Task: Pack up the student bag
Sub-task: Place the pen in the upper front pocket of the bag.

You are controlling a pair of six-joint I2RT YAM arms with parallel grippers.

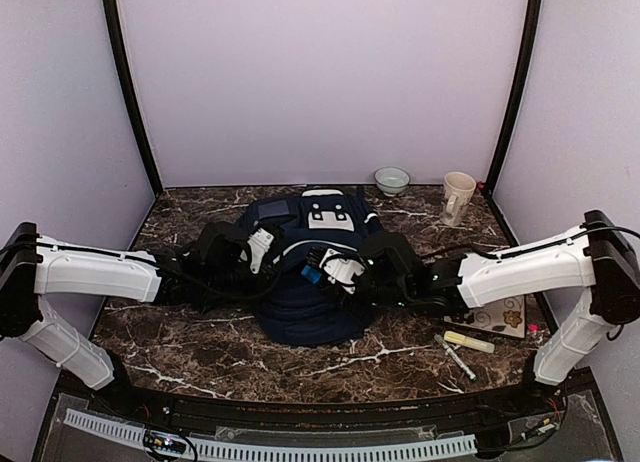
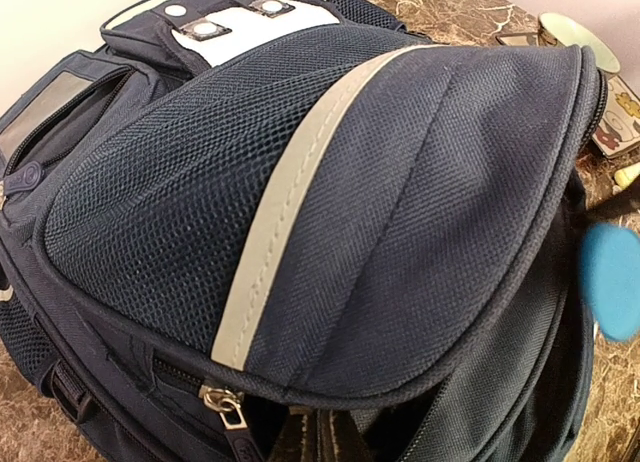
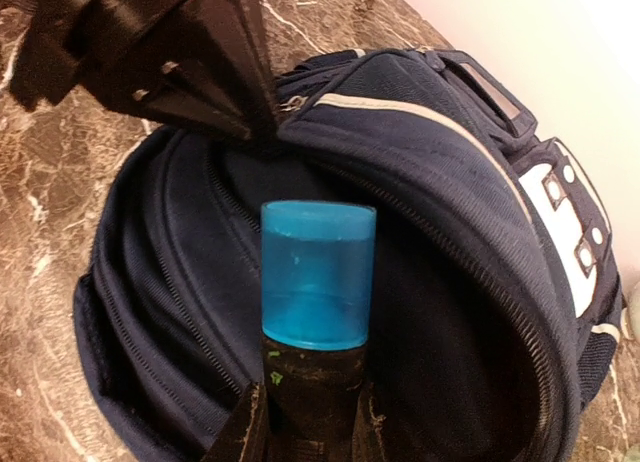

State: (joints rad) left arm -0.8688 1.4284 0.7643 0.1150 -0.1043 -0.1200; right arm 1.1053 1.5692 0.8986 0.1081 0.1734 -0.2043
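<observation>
Pinching the flap of the one student bag [image 1: 300,317], the left gripper [image 3: 268,120] is clamped tight; the right gripper [image 3: 312,422] grips one blue-capped marker [image 3: 318,282] at the bag's mouth. Behind the bag: one bowl [image 1: 391,179], one mug [image 1: 457,197].

The dark brown stone table [image 1: 200,332] with white lines has a big dark blue cloth backpack [image 1: 300,317] with a white stripe lying on it, right under the left claw [image 1: 268,254] and the right claw [image 1: 322,265]. Well behind the right claw, by the back wall, sit a small round pale green bowl [image 1: 391,180] and, to its right, a tall cream cup with a handle [image 1: 457,198]. Out to the right of the right claw, nearer the front, lie a flat cream card with flower pictures [image 1: 502,315], a short yellow marker pen [image 1: 468,341] just in front of it, and a thin grey pen [image 1: 455,357] beside that.
</observation>
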